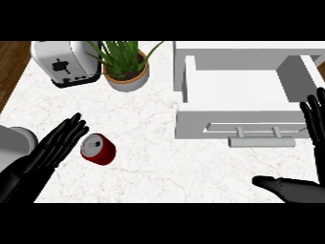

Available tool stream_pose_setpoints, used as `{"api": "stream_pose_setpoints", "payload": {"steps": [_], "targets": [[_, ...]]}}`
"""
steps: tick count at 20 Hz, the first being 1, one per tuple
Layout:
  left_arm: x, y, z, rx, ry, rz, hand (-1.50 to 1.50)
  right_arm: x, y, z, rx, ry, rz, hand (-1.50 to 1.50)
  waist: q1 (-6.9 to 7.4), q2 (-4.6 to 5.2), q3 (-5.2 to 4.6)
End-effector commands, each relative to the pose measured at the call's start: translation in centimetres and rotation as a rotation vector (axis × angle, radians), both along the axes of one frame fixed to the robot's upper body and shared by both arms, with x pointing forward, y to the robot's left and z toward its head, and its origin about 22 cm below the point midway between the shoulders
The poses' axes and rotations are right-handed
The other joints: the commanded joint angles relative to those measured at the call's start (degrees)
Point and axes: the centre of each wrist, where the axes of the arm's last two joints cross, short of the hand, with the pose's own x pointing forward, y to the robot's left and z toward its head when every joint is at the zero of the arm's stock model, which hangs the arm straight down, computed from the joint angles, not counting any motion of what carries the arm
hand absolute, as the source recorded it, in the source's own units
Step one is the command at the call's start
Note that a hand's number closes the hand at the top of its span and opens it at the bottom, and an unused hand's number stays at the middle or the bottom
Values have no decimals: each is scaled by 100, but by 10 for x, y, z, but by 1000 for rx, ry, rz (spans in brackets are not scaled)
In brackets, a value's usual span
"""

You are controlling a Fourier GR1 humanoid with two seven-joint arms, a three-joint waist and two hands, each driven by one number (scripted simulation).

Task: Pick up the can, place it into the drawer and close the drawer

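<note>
Nothing was done when you looked: can lay ungrasped beside your left hand's straight fingers, right hand open, drawer open.

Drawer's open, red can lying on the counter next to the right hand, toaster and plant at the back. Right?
Not quite: the head view shows the red can beside the left hand, not the right hand. The drawer is open; toaster and plant are at the back.

Bright, even light; faint shadows, perhaps overhead
</note>
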Motion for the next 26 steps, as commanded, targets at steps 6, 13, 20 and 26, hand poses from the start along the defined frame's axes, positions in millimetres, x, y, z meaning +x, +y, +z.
{"api": "stream_pose_setpoints", "payload": {"steps": [6, 13, 20, 26], "targets": [[-12, 33, 20, 4, 70, -17, -150, -24, -8, -11, 17, 57, 3, -150, 7, 2, 0], [14, 25, 9, -8, 120, 21, -150, -31, -10, -22, -4, 52, 3, -150, -14, 6, 0], [39, 6, 3, 24, 125, 62, -150, -27, -26, -18, -16, 48, -4, -150, -18, 9, 0], [43, 24, -26, 19, 147, 67, -150, -30, -30, -37, 6, 44, -18, -150, -5, 8, 0]]}}
